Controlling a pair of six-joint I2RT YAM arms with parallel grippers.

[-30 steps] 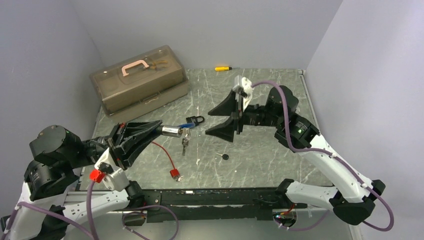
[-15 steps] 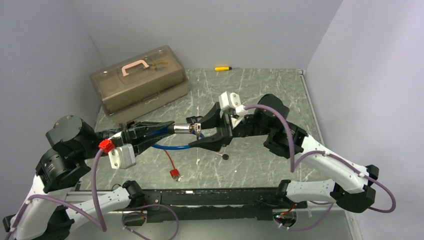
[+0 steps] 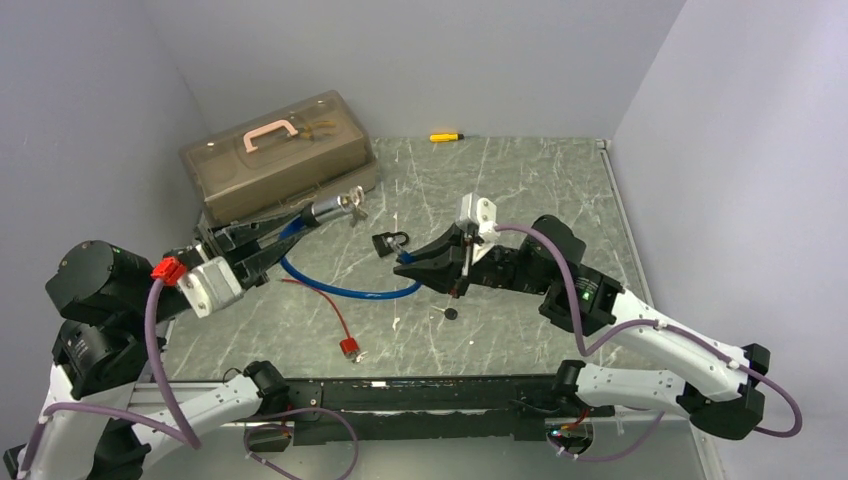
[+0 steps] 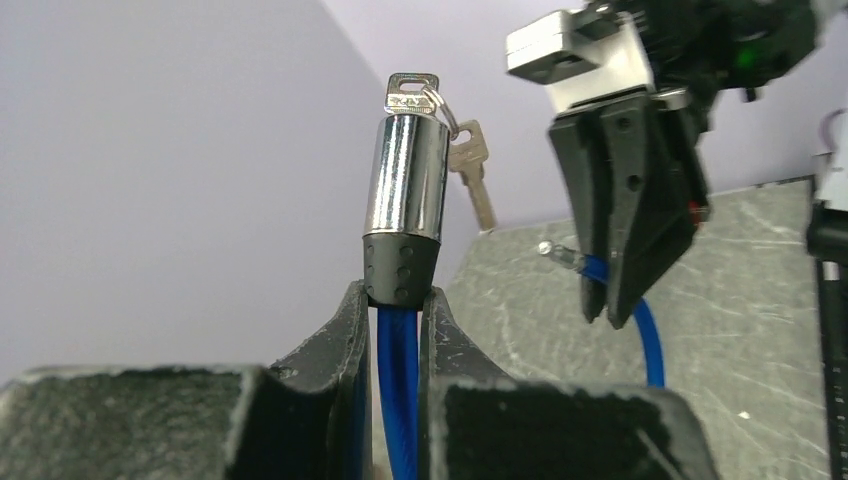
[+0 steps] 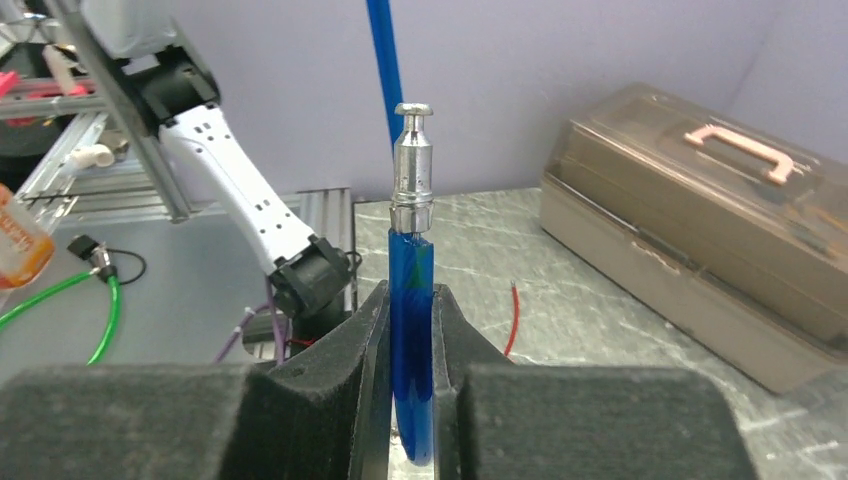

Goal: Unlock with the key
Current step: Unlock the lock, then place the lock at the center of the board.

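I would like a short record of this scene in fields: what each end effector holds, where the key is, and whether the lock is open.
left end effector: shut on blue cable, just below lock cylinder
right end effector: shut on blue cable, just below metal pin
key: in cylinder top, spare key hanging from ring
lock state: pin outside cylinder, open

Soft, even, bright light; faint shadows; glare on the chrome lock cylinder.

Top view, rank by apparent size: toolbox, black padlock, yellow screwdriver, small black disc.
1. toolbox
2. black padlock and yellow screwdriver: about alike, not ranked; the screwdriver lies farther back
3. small black disc
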